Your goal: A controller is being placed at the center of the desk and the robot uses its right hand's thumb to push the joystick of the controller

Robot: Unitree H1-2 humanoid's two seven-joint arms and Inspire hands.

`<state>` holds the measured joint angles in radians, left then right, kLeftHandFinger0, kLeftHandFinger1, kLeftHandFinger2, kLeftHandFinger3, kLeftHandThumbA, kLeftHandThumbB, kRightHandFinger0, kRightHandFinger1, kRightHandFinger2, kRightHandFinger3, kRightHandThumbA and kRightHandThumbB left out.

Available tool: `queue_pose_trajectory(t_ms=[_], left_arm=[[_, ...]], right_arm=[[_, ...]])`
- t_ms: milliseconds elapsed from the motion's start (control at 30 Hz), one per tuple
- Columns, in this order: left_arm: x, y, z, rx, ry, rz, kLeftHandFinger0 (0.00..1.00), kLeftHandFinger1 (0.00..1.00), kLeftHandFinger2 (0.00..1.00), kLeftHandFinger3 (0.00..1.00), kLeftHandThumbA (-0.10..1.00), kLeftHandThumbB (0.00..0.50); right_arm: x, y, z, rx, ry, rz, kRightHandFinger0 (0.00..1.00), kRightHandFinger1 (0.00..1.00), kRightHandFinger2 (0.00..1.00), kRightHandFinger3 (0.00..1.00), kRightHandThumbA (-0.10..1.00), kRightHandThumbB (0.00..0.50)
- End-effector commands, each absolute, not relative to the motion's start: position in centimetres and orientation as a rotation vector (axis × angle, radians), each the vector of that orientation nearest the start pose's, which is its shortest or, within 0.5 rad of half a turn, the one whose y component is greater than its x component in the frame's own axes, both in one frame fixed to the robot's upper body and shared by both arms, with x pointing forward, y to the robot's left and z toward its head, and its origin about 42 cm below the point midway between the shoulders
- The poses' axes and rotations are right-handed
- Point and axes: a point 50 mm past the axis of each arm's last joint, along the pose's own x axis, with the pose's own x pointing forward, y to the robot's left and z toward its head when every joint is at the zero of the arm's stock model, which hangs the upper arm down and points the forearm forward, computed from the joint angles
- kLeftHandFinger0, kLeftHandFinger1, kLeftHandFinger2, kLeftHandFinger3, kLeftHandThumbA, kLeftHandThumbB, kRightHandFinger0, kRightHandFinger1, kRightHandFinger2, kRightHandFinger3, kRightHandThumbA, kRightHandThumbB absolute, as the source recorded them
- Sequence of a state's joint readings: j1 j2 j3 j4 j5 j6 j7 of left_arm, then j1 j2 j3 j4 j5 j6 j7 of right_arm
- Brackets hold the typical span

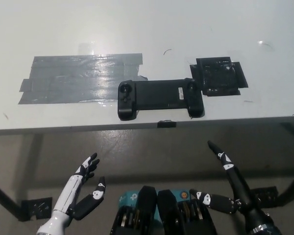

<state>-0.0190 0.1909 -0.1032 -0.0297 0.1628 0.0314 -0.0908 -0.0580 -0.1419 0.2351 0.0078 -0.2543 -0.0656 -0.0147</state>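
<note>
A black controller (159, 97) lies flat near the front edge of the white desk (186, 29), with a round joystick (126, 90) at its left end and another (191, 87) at its right end. My black right hand (230, 188) hangs open below the desk edge at the lower right, well short of the controller, fingers spread and empty. My white left hand (83, 188) rests open at the lower left, also below the desk.
A wide patch of grey tape (78, 78) covers the desk left of the controller. A square of black tape (218, 76) sits just right of it. A small black clip (166, 124) marks the desk's front edge.
</note>
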Motion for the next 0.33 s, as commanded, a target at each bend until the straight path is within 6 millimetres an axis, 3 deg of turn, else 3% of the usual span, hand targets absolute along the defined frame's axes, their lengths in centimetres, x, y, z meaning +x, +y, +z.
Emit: queue_pose_trajectory(t_ms=[0,300], left_arm=[[28.95,23.9,11.59,0.369,-0.054,-0.204,1.0,1.0,1.0,1.0,0.36,0.0],[29.27,23.96,11.79,0.368,-0.069,-0.203,1.0,1.0,1.0,1.0,0.34,0.0]], right_arm=[[29.72,-18.53,11.78,-0.401,-0.182,0.255,1.0,1.0,1.0,1.0,0.89,0.177],[30.07,-18.41,11.99,-0.408,-0.188,0.258,1.0,1.0,1.0,1.0,0.86,0.167]])
